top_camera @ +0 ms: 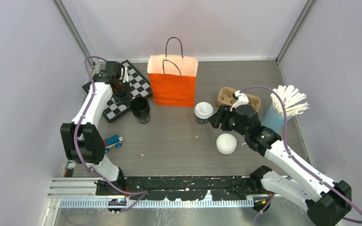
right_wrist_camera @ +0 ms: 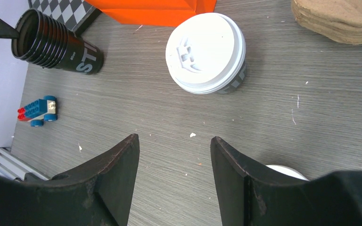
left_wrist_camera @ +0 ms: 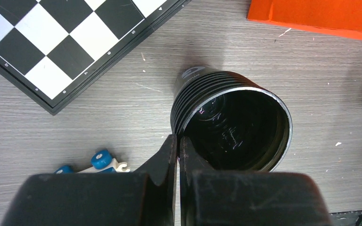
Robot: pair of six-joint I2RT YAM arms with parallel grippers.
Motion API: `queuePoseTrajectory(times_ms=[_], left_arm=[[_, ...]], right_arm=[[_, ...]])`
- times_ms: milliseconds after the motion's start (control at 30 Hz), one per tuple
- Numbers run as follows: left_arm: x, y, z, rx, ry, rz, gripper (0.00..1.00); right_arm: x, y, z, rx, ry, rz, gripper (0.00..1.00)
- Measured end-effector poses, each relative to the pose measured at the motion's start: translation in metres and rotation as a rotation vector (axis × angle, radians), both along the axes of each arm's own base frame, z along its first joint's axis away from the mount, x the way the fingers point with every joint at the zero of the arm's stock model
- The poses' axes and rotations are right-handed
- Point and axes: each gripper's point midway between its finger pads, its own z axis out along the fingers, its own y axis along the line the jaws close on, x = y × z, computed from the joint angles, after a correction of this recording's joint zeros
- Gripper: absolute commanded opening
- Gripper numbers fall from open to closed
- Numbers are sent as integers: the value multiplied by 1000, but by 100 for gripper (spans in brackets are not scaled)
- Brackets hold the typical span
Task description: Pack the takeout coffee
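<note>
"How far along are we?"

"Nothing packed yet. The right fingers point(right_wrist_camera: 118, 165) are apart and empty, hanging just short of the coffee point(right_wrist_camera: 205, 52)."

"And where's the coffee?"

"On the tabletop point(right_wrist_camera: 283, 117), lid on, just in front of the bag point(top_camera: 172, 84) near its right corner. It's upright: long axis vertical, lid skyward."

"Left side?"

"The left fingers point(left_wrist_camera: 167, 155) are together at the rim of the black cup point(left_wrist_camera: 235, 122). That's off the job, I'd say. Grasp, lift, lower into the bag: all of it still to do."
</note>
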Motion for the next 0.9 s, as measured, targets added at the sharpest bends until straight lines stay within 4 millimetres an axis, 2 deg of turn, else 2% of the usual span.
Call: queuePoseTrajectory(times_ms=[367,567,600,633,667,900], left_arm=[[2,-6,7,-19,-21,-2,0],[2,-6,8,-31,-20,0,14],[2,-6,8,-29,-20,1,13],[2,-6,8,-28,-20,0,2],[1,-6,8,-28,-20,-1,0],[2,-8,8,-37,-22,-10,0]], right_arm=[[0,0,0,0,0,0,61],[0,0,0,0,0,1,62],[0,0,0,0,0,1,62],[0,0,0,0,0,1,62],[0,0,0,0,0,1,62],[0,0,0,0,0,1,62]])
